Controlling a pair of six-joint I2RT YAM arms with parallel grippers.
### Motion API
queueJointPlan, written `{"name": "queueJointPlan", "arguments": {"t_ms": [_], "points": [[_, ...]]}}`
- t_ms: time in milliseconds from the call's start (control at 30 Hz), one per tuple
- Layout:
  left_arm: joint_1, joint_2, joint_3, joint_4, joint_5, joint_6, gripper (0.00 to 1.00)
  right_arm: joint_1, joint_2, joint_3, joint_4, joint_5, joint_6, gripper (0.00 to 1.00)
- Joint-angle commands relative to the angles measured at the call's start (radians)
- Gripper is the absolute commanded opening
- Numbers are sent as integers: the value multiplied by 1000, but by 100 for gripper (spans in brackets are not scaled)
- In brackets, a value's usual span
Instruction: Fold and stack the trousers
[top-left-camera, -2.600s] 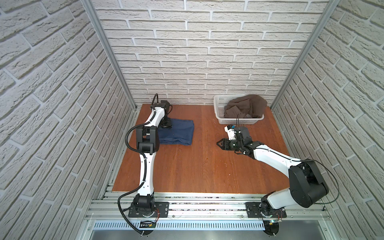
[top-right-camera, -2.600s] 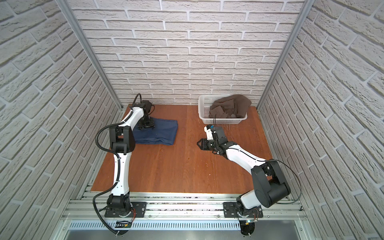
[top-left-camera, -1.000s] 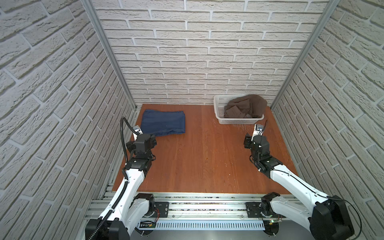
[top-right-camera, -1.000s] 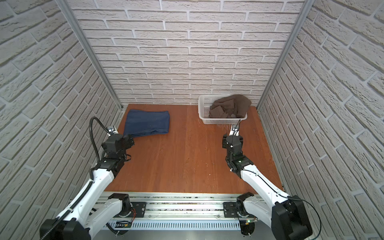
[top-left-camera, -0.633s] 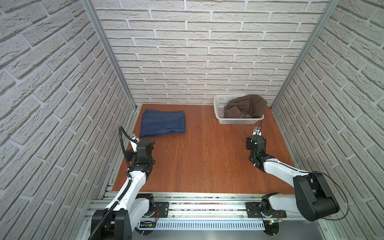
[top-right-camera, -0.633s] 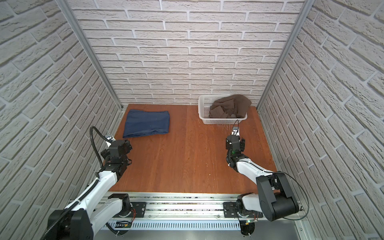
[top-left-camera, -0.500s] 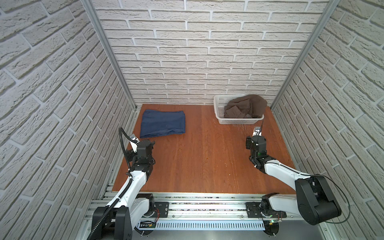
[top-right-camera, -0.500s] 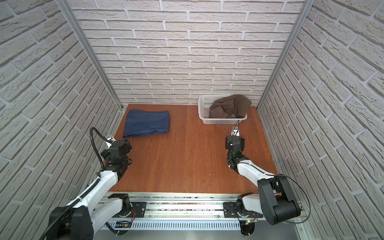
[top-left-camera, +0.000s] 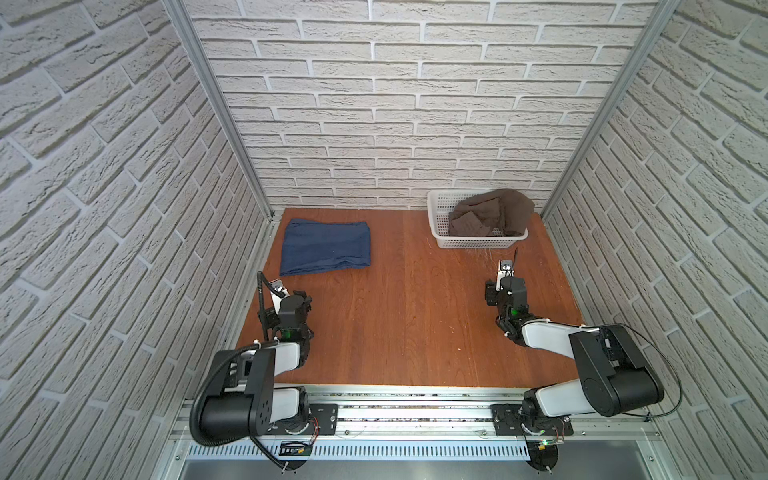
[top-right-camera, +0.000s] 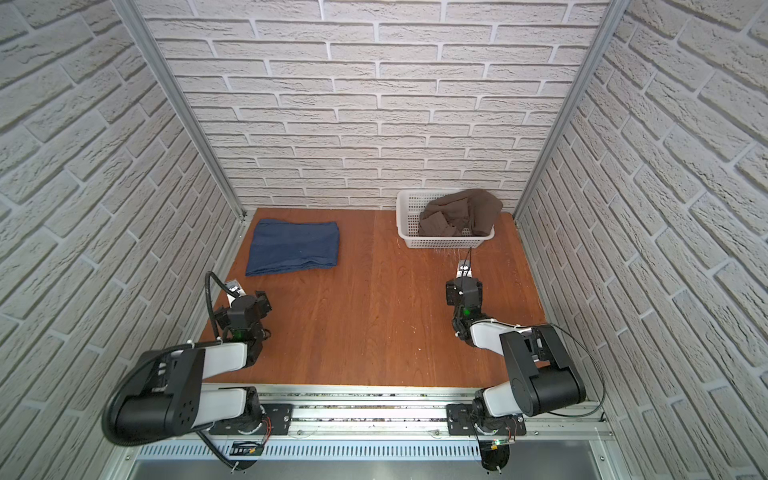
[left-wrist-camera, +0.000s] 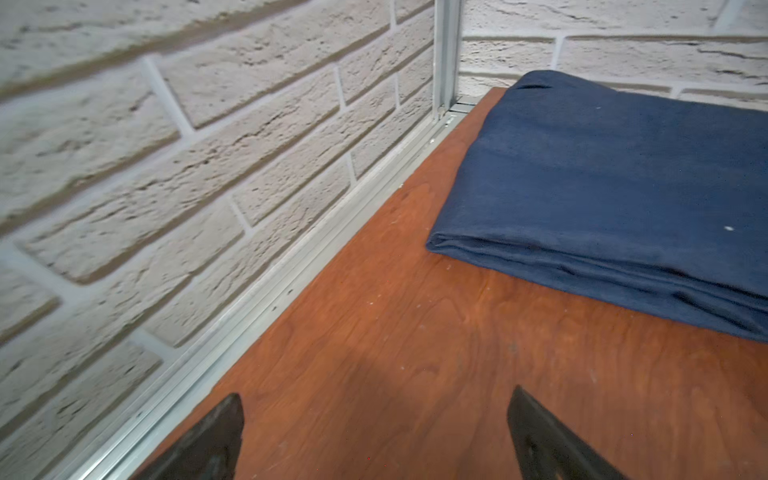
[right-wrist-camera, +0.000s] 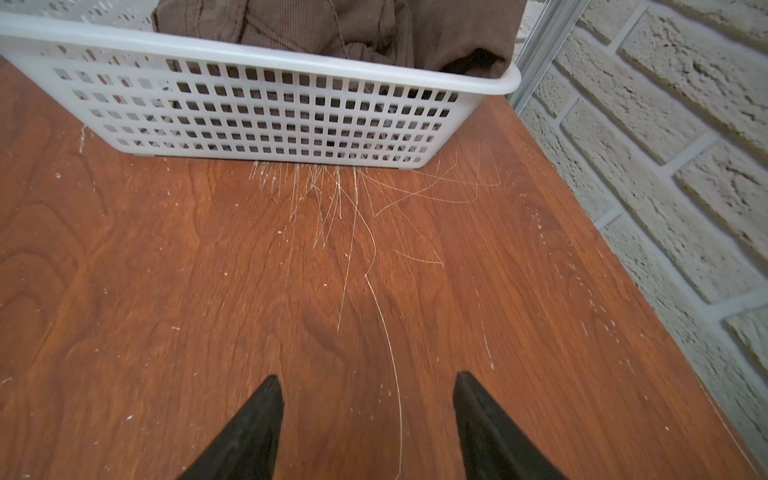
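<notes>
Trousers (top-left-camera: 325, 247): dark blue, folded to a flat rectangle; lying on the table (top-left-camera: 415, 324) well apart from the white basket (top-left-camera: 478, 242), along the same back wall, towards the left arm's side; nothing touching them.

Step, as I judge it: this pair reads as folded and set down at the stack spot. What is left would be the brown garment (top-left-camera: 490, 216) heaped in the basket and hanging over its far corner; whether that is another pair of trousers I cannot tell.

Right gripper (right-wrist-camera: 366, 376): near the basket, on its front side, facing its latticed wall; jaws partly spread, nothing between them.

Left gripper (left-wrist-camera: 376, 395): well apart from the basket, just short of the trousers' near edge; jaws spread as wide as they go, holding nothing.

Next move, probably: the right gripper goes up over the basket's front rim and pinches a top fold of the brown cloth; it must lift clear of the rim so the light basket is not dragged; then the cloth is spread on the bare wood between basket and trousers.

Views: the left wrist view shows the stacked layers along the trousers' near edge, while both top views give only a flat blue patch; the right wrist view shows fine pale loose strands fanning from the basket's foot, and cloth through the lattice; only the top views hold both arms, the basket and the trousers together; no stitching, button or patch shows in any view.
</notes>
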Motion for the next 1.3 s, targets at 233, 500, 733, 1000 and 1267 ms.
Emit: {"name": "queueJointPlan", "arguments": {"t_ms": [233, 500, 733, 1000, 1267], "points": [[-16, 215, 106, 254, 220, 155, 98, -29, 6, 27, 31, -159, -29, 74], [27, 179, 176, 46, 271, 97, 98, -56, 1, 28, 17, -225, -25, 100], [27, 181, 171, 65, 271, 99, 98, -56, -8, 16, 32, -229, -24, 100], [26, 183, 172, 63, 271, 99, 98, -56, -8, 14, 34, -229, -25, 100], [27, 185, 174, 61, 271, 99, 98, -56, -7, 13, 34, -229, -25, 100]]}}
